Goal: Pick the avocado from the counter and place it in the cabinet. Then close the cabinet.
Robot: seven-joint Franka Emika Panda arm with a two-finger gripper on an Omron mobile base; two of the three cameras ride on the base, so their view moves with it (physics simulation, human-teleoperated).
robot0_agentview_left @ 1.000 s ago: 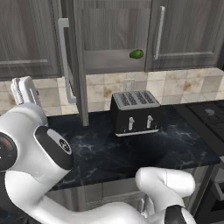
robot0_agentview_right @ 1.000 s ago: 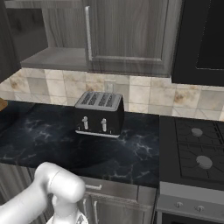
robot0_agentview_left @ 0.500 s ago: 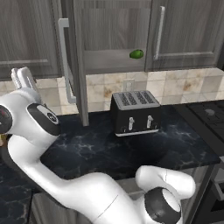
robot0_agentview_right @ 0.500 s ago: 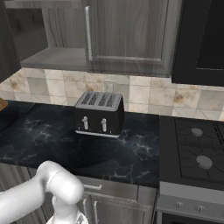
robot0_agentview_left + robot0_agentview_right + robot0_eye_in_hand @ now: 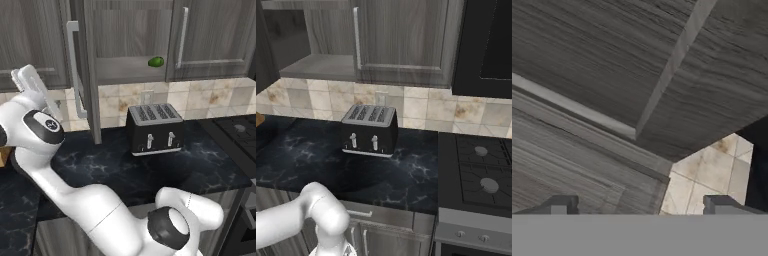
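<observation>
Left base view, avocado [image 5: 156, 61] on cabinet [image 5: 131, 75] shelf, toaster [image 5: 153, 128] below

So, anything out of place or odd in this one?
Nothing spilled or damaged. The avocado sits on the cabinet shelf, and the left door stands open, edge-on. The toaster is upright on the counter.

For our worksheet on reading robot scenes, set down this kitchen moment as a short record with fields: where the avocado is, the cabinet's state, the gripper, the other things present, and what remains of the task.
avocado: on the cabinet shelf, at the right of the opening
cabinet: left door swung open, right door shut
gripper: raised left of the open door, fingers apart, holding nothing
counter: carries a black toaster
stove: right of the counter
remaining: close the door
</observation>
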